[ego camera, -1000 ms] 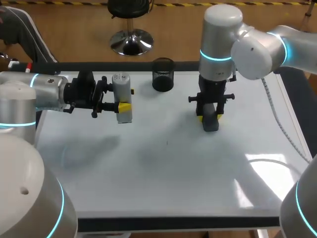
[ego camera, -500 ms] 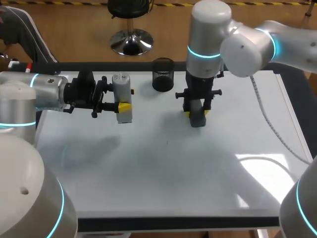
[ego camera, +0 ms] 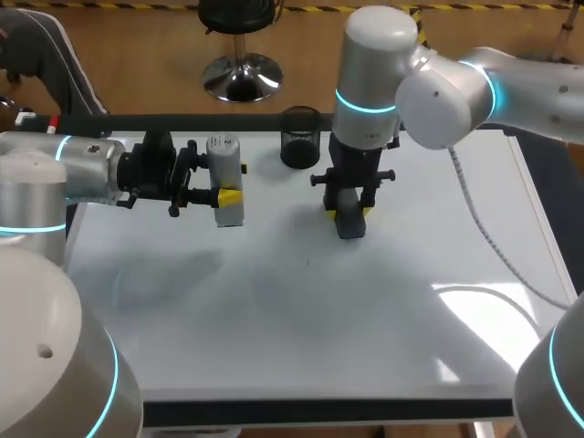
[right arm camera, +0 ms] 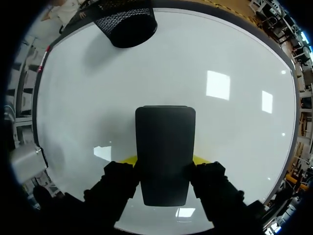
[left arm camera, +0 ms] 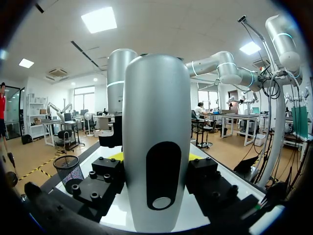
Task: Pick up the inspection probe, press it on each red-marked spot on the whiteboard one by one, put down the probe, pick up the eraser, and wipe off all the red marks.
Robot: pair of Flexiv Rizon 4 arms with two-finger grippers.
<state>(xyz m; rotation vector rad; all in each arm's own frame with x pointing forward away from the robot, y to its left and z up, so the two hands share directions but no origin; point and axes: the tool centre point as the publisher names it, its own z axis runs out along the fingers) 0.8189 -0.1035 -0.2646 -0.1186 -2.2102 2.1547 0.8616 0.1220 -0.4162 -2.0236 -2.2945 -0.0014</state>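
A grey, upright inspection probe (ego camera: 224, 173) is held over the whiteboard's (ego camera: 301, 319) back left part, with my left gripper (ego camera: 222, 194) shut on it from the side. In the left wrist view the probe (left arm camera: 156, 122) stands between the fingers of that gripper (left arm camera: 155, 157). My right gripper (ego camera: 349, 213) points straight down near the board's middle back, shut on a dark eraser (ego camera: 350, 225). The right wrist view shows the eraser (right arm camera: 165, 142) clamped in the gripper (right arm camera: 165, 160), low over the white surface. I see no red marks on the board.
A black mesh cup (ego camera: 300, 137) (right arm camera: 128, 24) stands at the board's back edge between the two grippers, just beyond the eraser. A tiny dark speck (ego camera: 307, 263) lies near the board's middle. A cable from my right arm trails over the board's right part (ego camera: 493, 246).
My right arm has slid left across the board with the eraser in its grip. The left arm and the probe have stayed where they were.
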